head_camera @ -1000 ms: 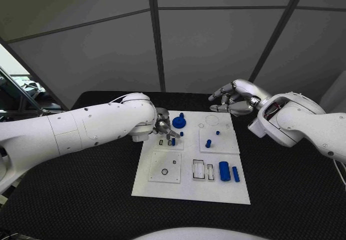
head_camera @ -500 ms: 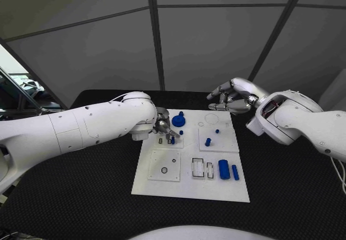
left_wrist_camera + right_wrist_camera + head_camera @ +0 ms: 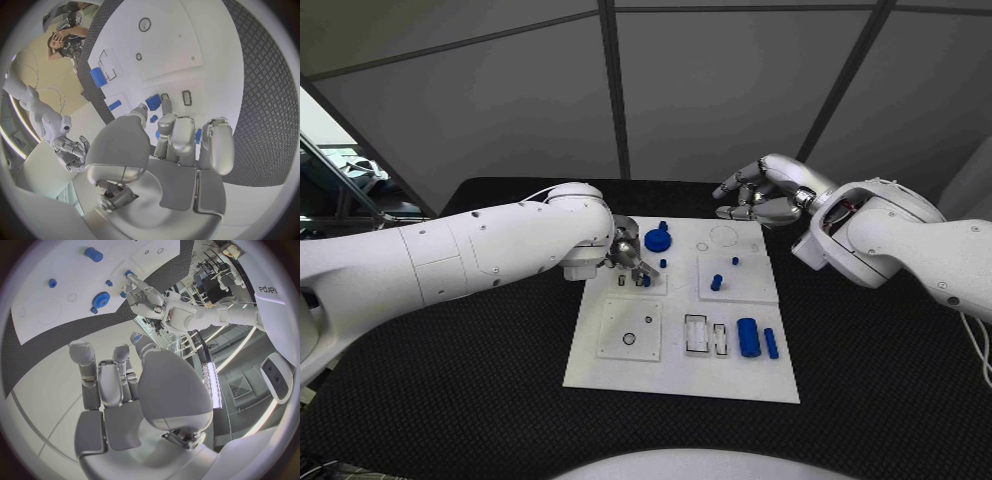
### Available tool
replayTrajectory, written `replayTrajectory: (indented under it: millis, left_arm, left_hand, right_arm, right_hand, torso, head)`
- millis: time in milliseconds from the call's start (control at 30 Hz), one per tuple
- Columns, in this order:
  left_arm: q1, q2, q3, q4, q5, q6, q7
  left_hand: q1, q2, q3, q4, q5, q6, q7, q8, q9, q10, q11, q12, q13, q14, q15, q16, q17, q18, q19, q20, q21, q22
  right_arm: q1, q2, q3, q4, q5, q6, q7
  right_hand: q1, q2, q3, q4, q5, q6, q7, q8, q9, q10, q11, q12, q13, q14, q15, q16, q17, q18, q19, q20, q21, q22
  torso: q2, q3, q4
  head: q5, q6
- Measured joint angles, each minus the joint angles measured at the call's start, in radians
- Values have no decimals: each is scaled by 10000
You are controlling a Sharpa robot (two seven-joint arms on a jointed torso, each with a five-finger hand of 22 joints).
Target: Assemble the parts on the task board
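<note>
The white task board (image 3: 678, 372) lies mid-table. My left hand (image 3: 626, 258) is low over its far left corner and has thumb and a finger around a small blue part (image 3: 643, 281) (image 3: 154, 102), not yet gripping it, right at two small slots (image 3: 186, 97). A blue gear (image 3: 658, 240) (image 3: 100, 299) stands just beyond that hand. My right hand (image 3: 764, 195) hovers above the board's far right edge, fingers apart and holding nothing. Small blue pegs (image 3: 715, 285) stand right of the gear. A blue cylinder (image 3: 749, 340) (image 3: 98, 77) and a blue bar (image 3: 772, 346) lie near the right edge.
The black table (image 3: 459, 400) surrounds the board on all sides. Rectangular frames (image 3: 698, 337) and a round hole (image 3: 629, 342) mark the board's near half. My left forearm (image 3: 459, 255) reaches in across the table's left side.
My right hand has stayed above the board's far edge. My left hand stays at the slots by the small blue part.
</note>
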Motion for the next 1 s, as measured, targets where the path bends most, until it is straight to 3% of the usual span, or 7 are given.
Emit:
replayTrajectory:
  millis: [200, 300, 467, 600, 733, 900, 1000]
  left_arm:
    - [-3, 10, -5, -4, 18, 21, 25]
    - [-3, 14, -5, -14, 47, 20, 45]
    - [-1, 45, -2, -21, 154, 12, 98]
    - [11, 64, 8, -23, 277, 12, 135]
    - [22, 65, 13, -31, 381, 12, 164]
    - [17, 14, 7, -15, 484, 10, 177]
    - [-1, -47, -4, 30, 544, -12, 176]
  left_hand:
    - [198, 198, 200, -79, 0, -1, 0, 37, 62, 0, 0, 0, 0, 0, 0, 0, 2, 0, 0, 0, 0, 0]
    - [405, 405, 322, -184, 0, 0, 0, 37, 103, 0, -1, 0, -1, 0, 0, 0, 9, 0, 0, 0, 0, -1]
    - [962, 735, 760, -539, 0, -90, -90, 37, 161, -25, -26, -1, -3, 0, 0, 0, 8, 1, 0, 0, 0, -1]
    - [1422, 850, 1439, -880, -14, -254, -68, -2, 181, -58, -55, -55, -59, 37, -36, -41, 14, 1, 0, 0, 0, -1]
    - [1634, 736, 2362, -1109, -53, -307, -15, -136, 175, -124, -51, -169, -132, 38, -34, -41, 24, 1, -1, 0, 0, -1]
    - [1799, 560, 3096, -712, -37, -345, 21, -163, 410, -159, -16, -313, -227, 41, -27, -41, 39, 1, -1, 0, 0, -2]
    - [1385, 196, 3809, -692, 30, -431, 39, 103, 722, -153, -23, -361, -285, 43, -25, -41, 55, 0, -1, 0, 0, -2]
  right_arm:
    - [0, 15, 0, -22, -20, 29, -17]
    - [0, 30, 0, -38, -25, 49, -22]
    - [0, 73, 0, -78, -32, 87, -28]
    - [0, 109, 0, -104, -36, 126, -33]
    - [0, 128, 0, -135, -41, 166, -43]
    - [0, 164, 0, -190, -48, 212, -59]
    - [0, 203, 1, -233, -51, 239, -68]
  right_hand:
    - [0, 0, 0, 0, 0, 0, 0, 0, 0, 0, 0, 0, 1, 0, 0, 0, 0, 0, 0, 0, 0, 0]
    - [0, 0, 0, 0, 0, 0, 0, 0, 0, 0, 0, 0, 1, -1, 0, 0, 1, 0, 0, 0, 0, 0]
    - [0, 0, 0, -1, 0, 0, 0, -1, 1, 0, 0, 0, 2, 0, 0, 0, 1, 1, 34, -35, 0, 1]
    - [0, 0, -1, -1, 0, 0, 0, -1, 0, 1, 0, 0, 2, 0, 0, 1, 1, 0, 36, -36, 0, 1]
    - [0, 0, -1, -1, 0, 0, 0, -1, 1, 0, 0, 0, 2, 0, 0, 1, 1, 0, 36, -36, 0, 1]
    - [0, 0, -1, -1, 0, 0, 0, -1, 1, 1, 0, 0, -18, -1, 0, 1, 1, 0, 35, -36, 0, -29]
    - [0, 0, 7, 7, 0, 0, 0, -1, 1, 1, 0, 0, -18, -1, 1, 1, 1, 0, 35, -35, 0, -29]
  torso:
    - [-11, -1, 0]
    - [-11, -1, 0]
    - [-11, -2, 0]
    - [-11, -2, 0]
    - [-11, -2, 0]
    - [-11, -3, 0]
    - [-11, -3, 1]
  head:
    - [1, -16]
    - [1, -18]
    - [12, -32]
    - [16, -47]
    - [17, -57]
    - [14, -61]
    - [61, -54]
